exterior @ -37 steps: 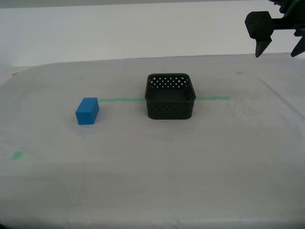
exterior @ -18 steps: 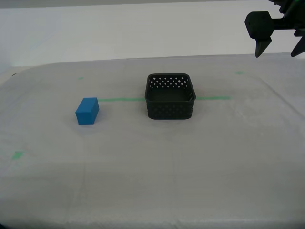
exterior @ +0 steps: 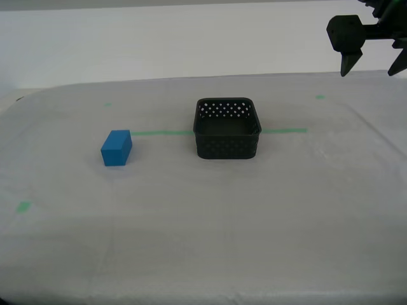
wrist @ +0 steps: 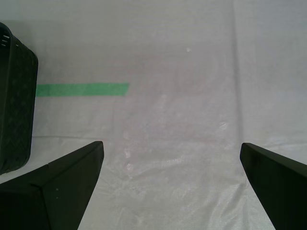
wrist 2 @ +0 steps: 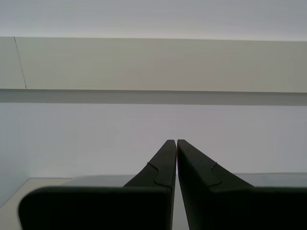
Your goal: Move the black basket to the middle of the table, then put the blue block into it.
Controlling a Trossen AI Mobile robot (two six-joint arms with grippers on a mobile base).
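The black basket (exterior: 227, 127) stands empty on the table (exterior: 254, 216), on the green tape line (exterior: 159, 133), near the middle. The blue block (exterior: 116, 147) lies on the cloth towards the exterior view's left, well apart from the basket. My first gripper (exterior: 368, 73) hangs open and empty high at the exterior view's right, above and beyond the basket. The first wrist view shows its jaws (wrist: 171, 145) wide apart over bare cloth, with the basket's wall (wrist: 17, 105) at the edge. My second gripper (wrist 2: 173, 141) is shut and empty, facing a pale wall; it does not show in the exterior view.
Small green tape bits (exterior: 23, 206) mark the cloth at the exterior view's left, and others sit near the far edge (exterior: 319, 96). The tape line's end (wrist: 81, 89) shows in the first wrist view. A white wall runs behind the table.
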